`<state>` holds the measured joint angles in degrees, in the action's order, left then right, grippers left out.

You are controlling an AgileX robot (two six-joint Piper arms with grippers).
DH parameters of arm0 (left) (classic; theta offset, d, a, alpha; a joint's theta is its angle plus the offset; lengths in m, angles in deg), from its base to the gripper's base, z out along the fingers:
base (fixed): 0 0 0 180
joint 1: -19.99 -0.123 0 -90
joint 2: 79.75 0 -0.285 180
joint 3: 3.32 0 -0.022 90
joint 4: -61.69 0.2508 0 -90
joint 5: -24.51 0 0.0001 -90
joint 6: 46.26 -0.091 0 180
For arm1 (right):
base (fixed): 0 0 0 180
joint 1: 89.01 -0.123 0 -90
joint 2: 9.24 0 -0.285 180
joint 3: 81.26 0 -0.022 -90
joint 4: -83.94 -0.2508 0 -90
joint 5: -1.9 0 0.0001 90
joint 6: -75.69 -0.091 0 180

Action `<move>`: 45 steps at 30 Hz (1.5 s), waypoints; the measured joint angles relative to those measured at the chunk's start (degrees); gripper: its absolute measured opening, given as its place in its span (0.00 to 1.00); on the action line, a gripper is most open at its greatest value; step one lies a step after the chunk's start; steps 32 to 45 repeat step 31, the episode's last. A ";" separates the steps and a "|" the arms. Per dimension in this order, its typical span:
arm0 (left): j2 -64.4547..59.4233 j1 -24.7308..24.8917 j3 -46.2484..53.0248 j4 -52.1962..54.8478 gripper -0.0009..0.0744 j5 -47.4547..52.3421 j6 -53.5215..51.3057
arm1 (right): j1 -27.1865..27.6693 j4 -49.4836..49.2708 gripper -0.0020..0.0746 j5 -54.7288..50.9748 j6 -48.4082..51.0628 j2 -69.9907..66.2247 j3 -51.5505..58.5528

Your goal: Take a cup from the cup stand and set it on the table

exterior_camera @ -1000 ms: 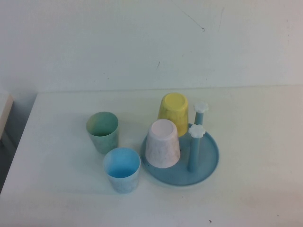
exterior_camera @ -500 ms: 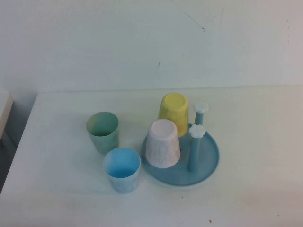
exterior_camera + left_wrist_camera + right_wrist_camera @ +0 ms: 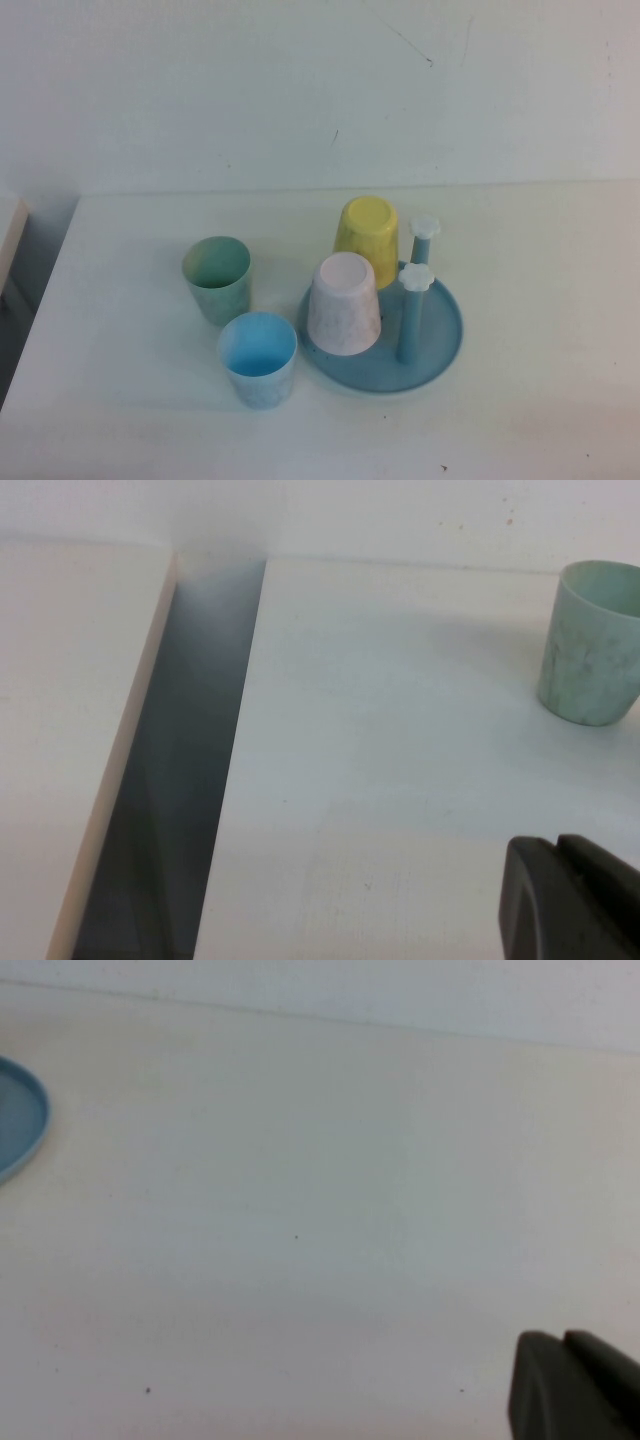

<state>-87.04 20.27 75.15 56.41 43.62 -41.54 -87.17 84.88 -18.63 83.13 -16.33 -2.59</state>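
Observation:
The mint-green cup (image 3: 217, 278) stands upright on the white table (image 3: 540, 260), left of the cup stand (image 3: 440, 345); it also shows in the left wrist view (image 3: 592, 645). The blue stand carries two free pegs with white caps (image 3: 414, 310). Neither arm shows in the high view. My left gripper (image 3: 558, 845) is shut and empty over bare table, well short of the mint cup. My right gripper (image 3: 563, 1338) is shut and empty over bare table, far from the stand's rim (image 3: 20, 1120).
A pale pink cup (image 3: 343, 303) and a yellow cup (image 3: 366, 238) sit upside down on the stand. A light blue cup (image 3: 258, 357) stands upright on the table in front of the mint cup. A gap (image 3: 170, 780) runs along the table's left edge.

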 joint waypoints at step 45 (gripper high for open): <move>0.00 0.00 0.00 0.00 0.01 0.00 0.22 | 0.00 2.58 0.03 -0.23 -3.81 0.00 0.00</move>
